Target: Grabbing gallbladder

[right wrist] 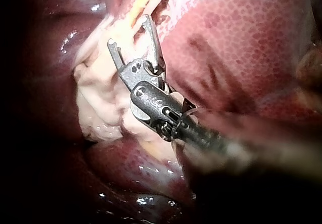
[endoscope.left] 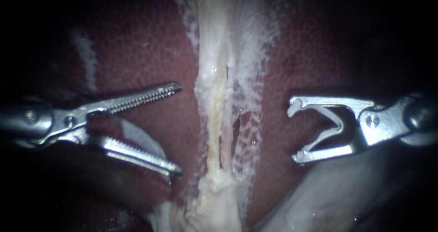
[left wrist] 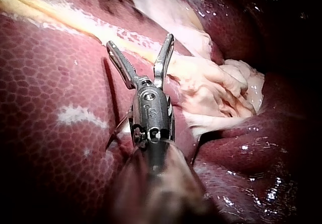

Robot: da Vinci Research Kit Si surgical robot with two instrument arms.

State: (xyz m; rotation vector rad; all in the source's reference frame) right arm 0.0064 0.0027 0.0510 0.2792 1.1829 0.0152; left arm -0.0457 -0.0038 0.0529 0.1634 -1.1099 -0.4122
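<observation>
The dark red, finely mottled liver [endoscope.left: 137, 54] fills most of what we see, glistening wet in both wrist views. Down its middle runs a long cream-white and yellowish band of stringy tissue [endoscope.left: 214, 100], frayed at the edges with lacy white flecks. At the band's upper end lies the gallbladder [endoscope.left: 214, 209]. At the lower end lies other tissue, pale, whitish-pink and crumpled into soft folds; from the left wrist it sits just beside and ahead of our left instrument's tip.

Our left instrument [endoscope.left: 178, 129], silver with long toothed jaws, has its pincer released, spread wide over the liver just left of the band and gripping nothing. Our right instrument [endoscope.left: 296, 131], silver with short hooked jaws, also has its pincer released, gaping toward the band from the right and clear of it.
</observation>
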